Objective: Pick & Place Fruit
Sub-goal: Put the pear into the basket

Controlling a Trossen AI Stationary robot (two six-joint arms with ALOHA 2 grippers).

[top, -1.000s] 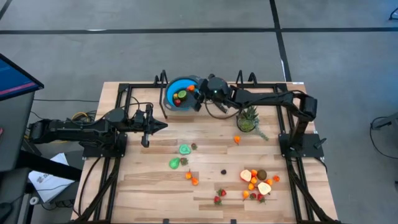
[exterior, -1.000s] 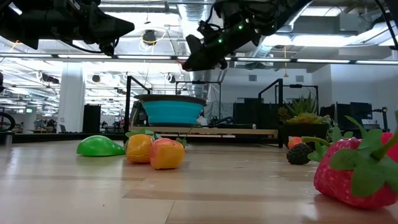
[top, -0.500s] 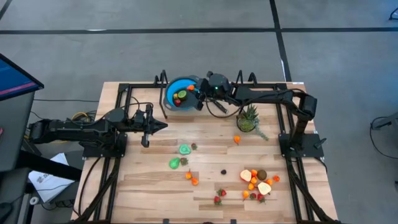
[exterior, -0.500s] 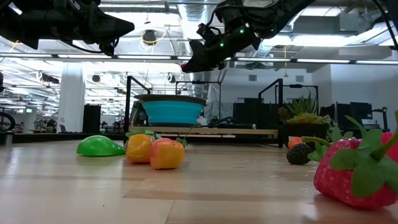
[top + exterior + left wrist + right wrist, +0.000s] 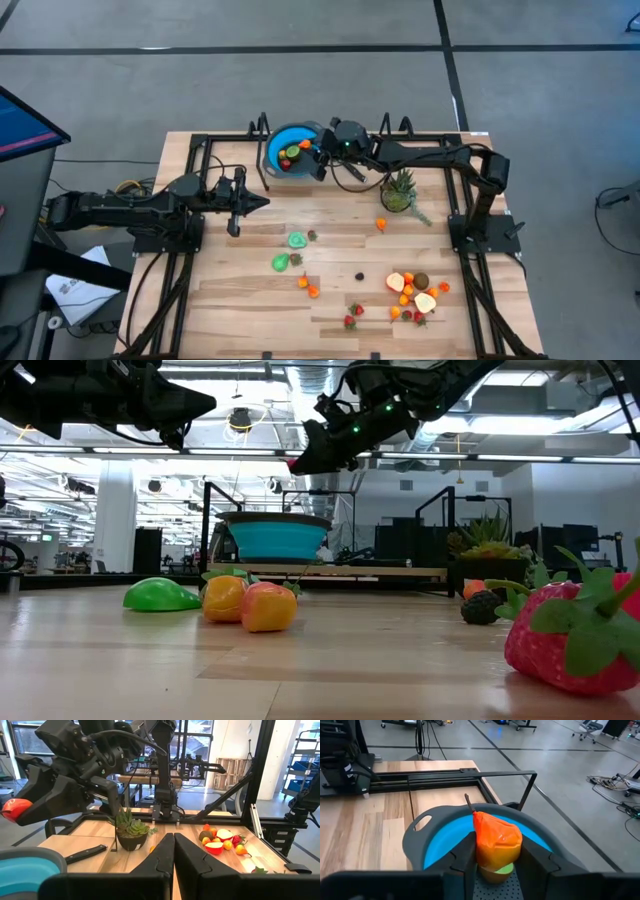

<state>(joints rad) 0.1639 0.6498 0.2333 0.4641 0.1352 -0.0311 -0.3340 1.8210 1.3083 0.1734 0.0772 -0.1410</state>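
- Left gripper (image 5: 262,203) hangs over the left part of the wooden table (image 5: 330,225), its fingers (image 5: 165,851) pressed flat together with nothing between them.
- Beyond its tip, toward the near edge of the table, lie a green lime slice (image 5: 297,240) and a green pear (image 5: 281,262); two small orange pieces (image 5: 308,287) sit a little farther on.
- Right gripper (image 5: 318,158) hovers just above the rim of the blue bowl (image 5: 281,139), at the far side of the table.
- Its jaws are clamped on an orange-red pear-shaped fruit (image 5: 496,840) with a dark stem; the piece sits upright between the two fingers (image 5: 532,856), directly over the bowl's blue inside.
- In the low view the same gripper (image 5: 300,463) shows well above the bowl (image 5: 278,540), a red tip poking out at its end.
- Inside the bowl, right beneath this gripper, a few fruits (image 5: 290,154) already lie: one green, one red, one orange.
- To this gripper's right, beside its arm, stands the spiky green plant (image 5: 399,190) in its pot, with a single orange piece (image 5: 382,224) just past it.
- Farther right and toward the near edge, well apart from both grippers, lies the main cluster (image 5: 415,293): peach halves, a brown kiwi, orange bits and strawberries, with two strawberries (image 5: 353,316) off to its left.
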